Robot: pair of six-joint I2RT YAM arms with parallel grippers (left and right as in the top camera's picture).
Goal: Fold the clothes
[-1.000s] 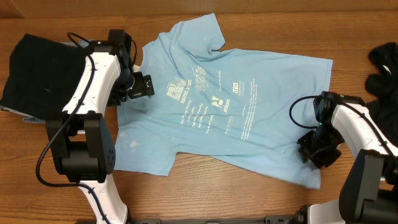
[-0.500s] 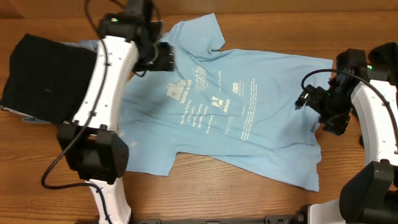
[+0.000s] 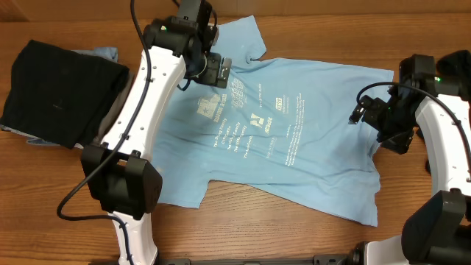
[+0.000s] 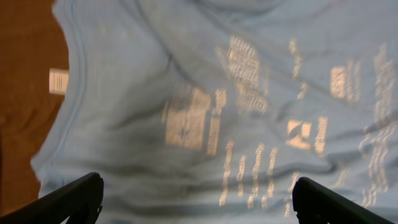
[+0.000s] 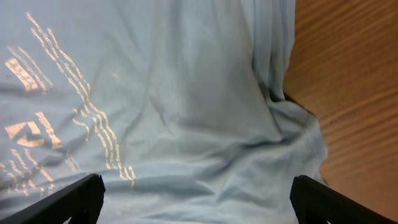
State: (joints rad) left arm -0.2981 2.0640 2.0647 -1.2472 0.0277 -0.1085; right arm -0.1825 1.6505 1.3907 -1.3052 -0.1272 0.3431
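Black garment (image 3: 59,92): heap off collar end of T-shirt (image 3: 309,147). T-shirt: light blue, flat on table (image 3: 243,235), print up, long axis collar-to-hem running L–R. Left end effector (image 3: 215,70) released, empty, over chest print nr collar; right end effector (image 3: 368,116) also released, empty, over hem end, so each arm is nearer its own end. Collar edge part hidden under left arm, middle of hem edge under right arm; L wrist view blurred; dark item (image 3: 456,62) beyond hem cut off by frame.

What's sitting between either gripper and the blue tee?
Nothing visible. Both wrist views show only bare T-shirt fabric between open fingers. The left gripper is over the collar end, the right gripper near the hem.
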